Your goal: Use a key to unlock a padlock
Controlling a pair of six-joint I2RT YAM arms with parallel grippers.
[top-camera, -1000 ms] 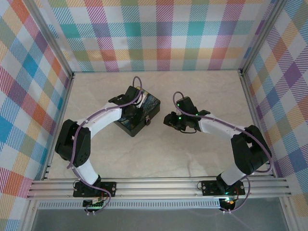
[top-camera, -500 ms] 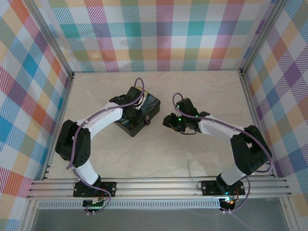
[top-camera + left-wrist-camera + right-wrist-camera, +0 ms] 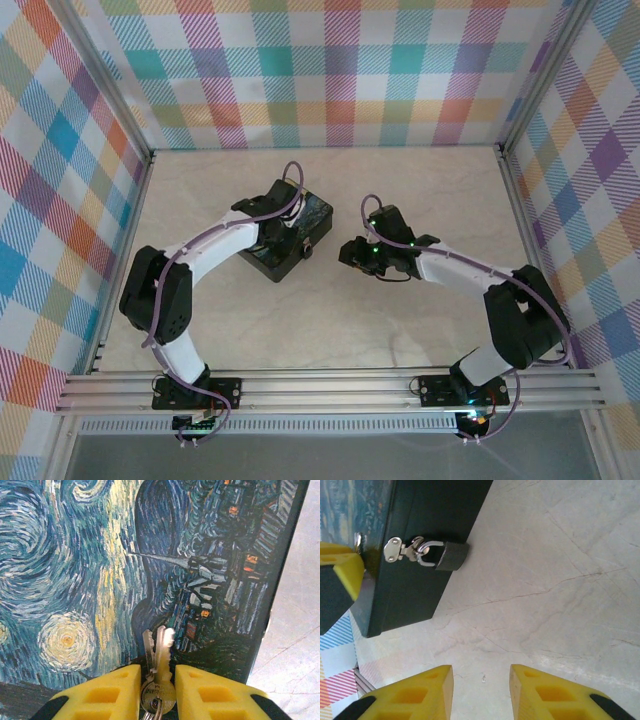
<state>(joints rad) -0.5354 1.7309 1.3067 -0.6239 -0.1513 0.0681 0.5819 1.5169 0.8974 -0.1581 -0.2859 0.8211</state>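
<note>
The left gripper (image 3: 157, 672) is closing around the key's head, blade pointing straight away over the painted lid (image 3: 75, 555). The right gripper (image 3: 481, 680) hangs part-open over the table (image 3: 560, 580). Beyond it, the padlock (image 3: 452, 556) hangs on the black box wall (image 3: 410, 590), body toward the table. In 1 second the left gripper has edged farther across the lid.

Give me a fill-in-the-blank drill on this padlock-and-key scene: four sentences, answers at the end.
1. The key lies on the painted ____ of the box.
2. The left gripper has a yellow finger on each side of the ____.
3. The padlock hangs from a latch on the side of the ____.
4. The right gripper, its fingers apart, holds ____.

Answers: lid; key; box; nothing
</note>
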